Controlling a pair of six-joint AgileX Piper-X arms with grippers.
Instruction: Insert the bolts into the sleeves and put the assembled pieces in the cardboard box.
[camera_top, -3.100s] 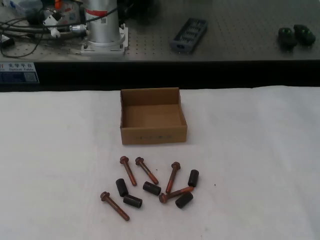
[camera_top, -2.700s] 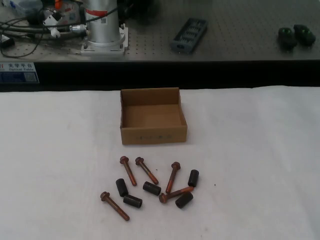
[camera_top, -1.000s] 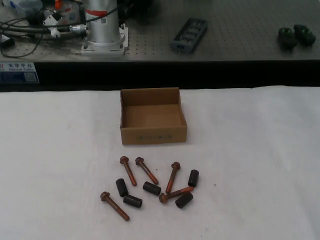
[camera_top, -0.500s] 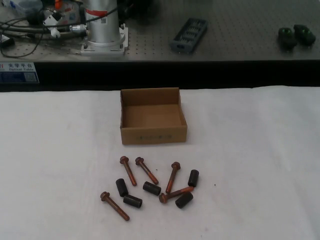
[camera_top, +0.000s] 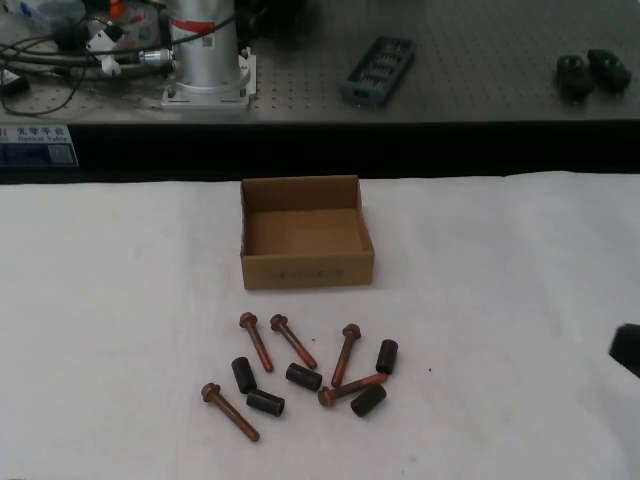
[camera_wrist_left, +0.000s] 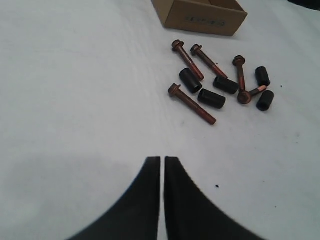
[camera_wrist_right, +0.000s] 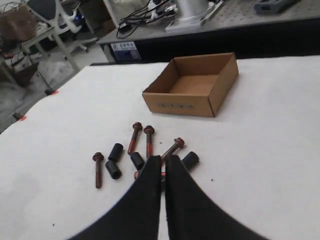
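Note:
Several copper-coloured bolts (camera_top: 256, 341) and several short black sleeves (camera_top: 303, 376) lie loose in a cluster on the white cloth, in front of the open cardboard box (camera_top: 305, 268), whose visible inside is bare. No bolt sits in a sleeve. In the left wrist view, my left gripper (camera_wrist_left: 162, 159) is shut with nothing in it, a short way back from the bolts (camera_wrist_left: 192, 104) and sleeves (camera_wrist_left: 211, 98). My right gripper (camera_wrist_right: 163, 157) is also shut and holds nothing; it hangs well off to the right of the cluster, with the box (camera_wrist_right: 180, 106) beyond.
A dark part of an arm (camera_top: 626, 350) shows at the right edge of the high view. Behind the cloth runs a perforated bench with a metal post (camera_top: 204, 45), cables and a dark tray (camera_top: 378, 68). White cloth (camera_top: 520, 300) spreads wide on both sides of the cluster.
A dark part of an arm has come into the high view at the right edge. Bolts, sleeves and box have not moved.

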